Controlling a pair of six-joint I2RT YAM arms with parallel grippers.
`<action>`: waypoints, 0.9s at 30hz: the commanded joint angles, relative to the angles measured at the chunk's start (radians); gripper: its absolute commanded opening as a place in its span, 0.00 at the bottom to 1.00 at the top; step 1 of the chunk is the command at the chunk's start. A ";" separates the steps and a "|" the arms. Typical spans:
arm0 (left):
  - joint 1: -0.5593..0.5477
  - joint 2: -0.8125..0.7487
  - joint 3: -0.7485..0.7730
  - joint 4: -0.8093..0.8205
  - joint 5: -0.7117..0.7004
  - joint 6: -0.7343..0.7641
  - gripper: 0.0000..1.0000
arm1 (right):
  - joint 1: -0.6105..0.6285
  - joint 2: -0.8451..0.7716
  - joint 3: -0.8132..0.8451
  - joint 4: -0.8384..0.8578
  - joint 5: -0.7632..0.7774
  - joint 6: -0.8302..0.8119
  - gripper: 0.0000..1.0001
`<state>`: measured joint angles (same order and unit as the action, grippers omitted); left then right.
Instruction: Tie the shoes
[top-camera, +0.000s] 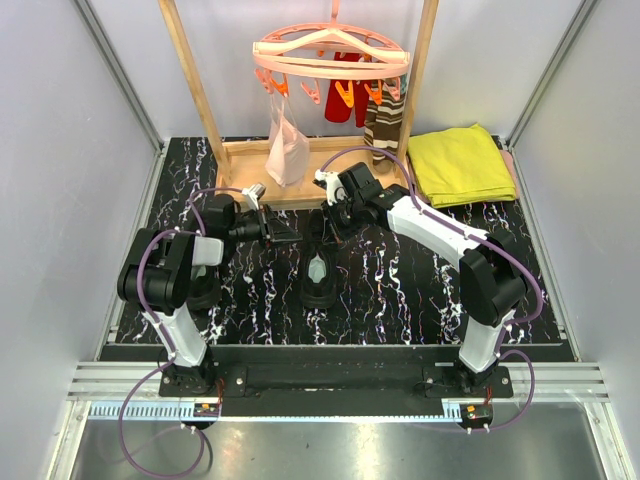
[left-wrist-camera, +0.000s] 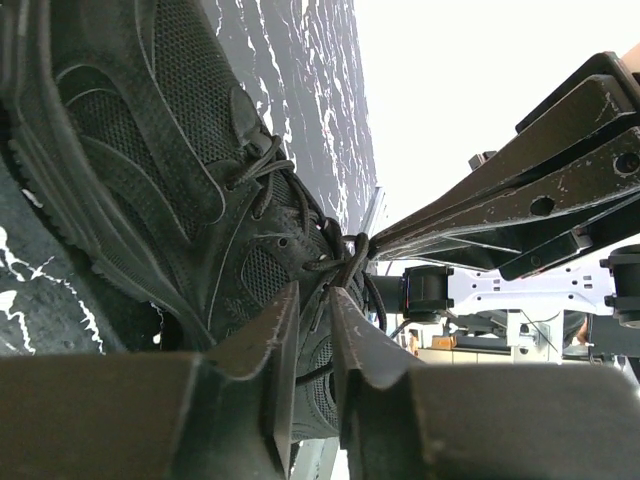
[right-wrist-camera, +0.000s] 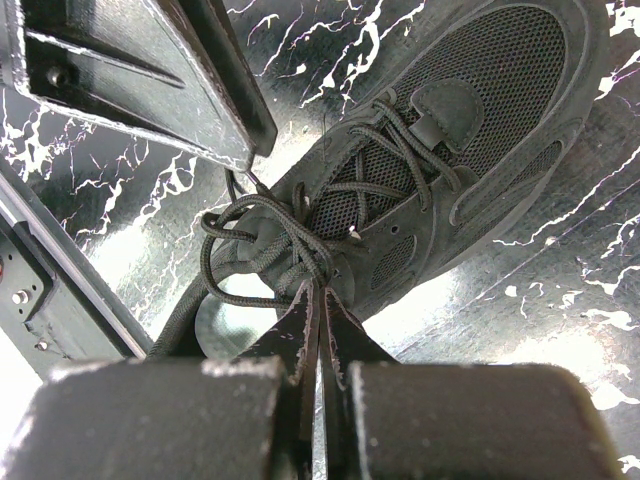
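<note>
One black shoe (top-camera: 320, 272) with a pale insole lies in the middle of the table, between the two grippers. It also shows in the left wrist view (left-wrist-camera: 150, 150) and the right wrist view (right-wrist-camera: 460, 140). My left gripper (top-camera: 288, 232) sits at the shoe's left side, its jaws (left-wrist-camera: 315, 295) nearly together on a thin black lace (left-wrist-camera: 335, 255). My right gripper (top-camera: 335, 222) is at the shoe's far end, its jaws (right-wrist-camera: 320, 290) shut on the looped laces (right-wrist-camera: 260, 245). Its fingers (left-wrist-camera: 470, 200) meet the same knot. A second shoe is not clearly visible.
A wooden frame (top-camera: 250, 150) stands at the back with a pink clip hanger (top-camera: 330, 55) holding striped brown socks (top-camera: 383, 120), red items and a pale cloth (top-camera: 288, 150). A folded yellow cloth (top-camera: 460, 165) lies at the back right. The marbled black table (top-camera: 420, 290) ends at metal rails.
</note>
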<state>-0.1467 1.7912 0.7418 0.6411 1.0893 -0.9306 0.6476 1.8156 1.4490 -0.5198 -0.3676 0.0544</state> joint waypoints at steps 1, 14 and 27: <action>0.007 -0.004 -0.021 0.017 0.026 0.027 0.25 | -0.005 0.004 0.039 0.023 -0.010 -0.004 0.00; 0.004 0.005 -0.025 0.054 0.034 -0.005 0.27 | -0.003 0.008 0.045 0.021 -0.011 -0.007 0.00; 0.004 0.007 -0.032 0.127 0.035 -0.066 0.00 | -0.003 0.013 0.053 0.021 -0.033 -0.005 0.00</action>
<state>-0.1436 1.7973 0.7174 0.6914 1.0939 -0.9840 0.6476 1.8198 1.4509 -0.5201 -0.3695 0.0544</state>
